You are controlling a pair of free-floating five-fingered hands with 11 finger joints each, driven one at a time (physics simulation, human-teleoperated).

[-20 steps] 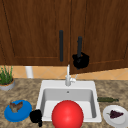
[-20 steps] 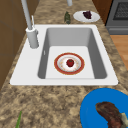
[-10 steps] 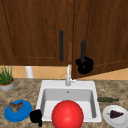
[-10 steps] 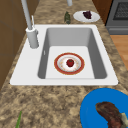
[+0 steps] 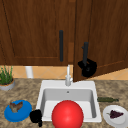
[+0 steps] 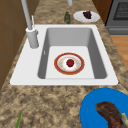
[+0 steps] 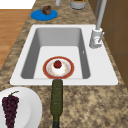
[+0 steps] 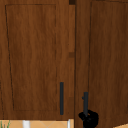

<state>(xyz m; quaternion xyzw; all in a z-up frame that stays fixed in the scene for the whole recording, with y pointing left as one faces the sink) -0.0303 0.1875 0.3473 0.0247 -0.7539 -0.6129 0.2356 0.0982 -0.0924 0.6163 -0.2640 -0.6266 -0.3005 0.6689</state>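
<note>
My right hand (image 5: 88, 68) is up at the wall cabinet, its fingers curled round the lower end of the right door's dark bar handle (image 5: 85, 51). That right door (image 5: 105, 32) stands swung partly outward, its lower edge slanting away from the closed left door (image 5: 35, 32). In the upper view the right hand (image 8: 89, 118) grips the same handle (image 8: 85, 102) at the bottom of the picture. My left hand (image 5: 36, 117) hangs idle low at the front left corner of the sink (image 5: 42, 92), beside the blue plate (image 5: 23, 113).
A red-rimmed plate (image 6: 60, 65) with a red fruit (image 6: 70, 62) lies in the basin. The faucet (image 5: 68, 77) stands behind it. Brown food (image 5: 15, 106) sits on the blue plate; right of the sink are a green bottle (image 5: 107, 99) and grapes (image 5: 115, 114). A potted plant (image 5: 6, 78) stands far left.
My right hand has moved right and down with the handle, and the right door has swung further out. The left hand has stayed put.
</note>
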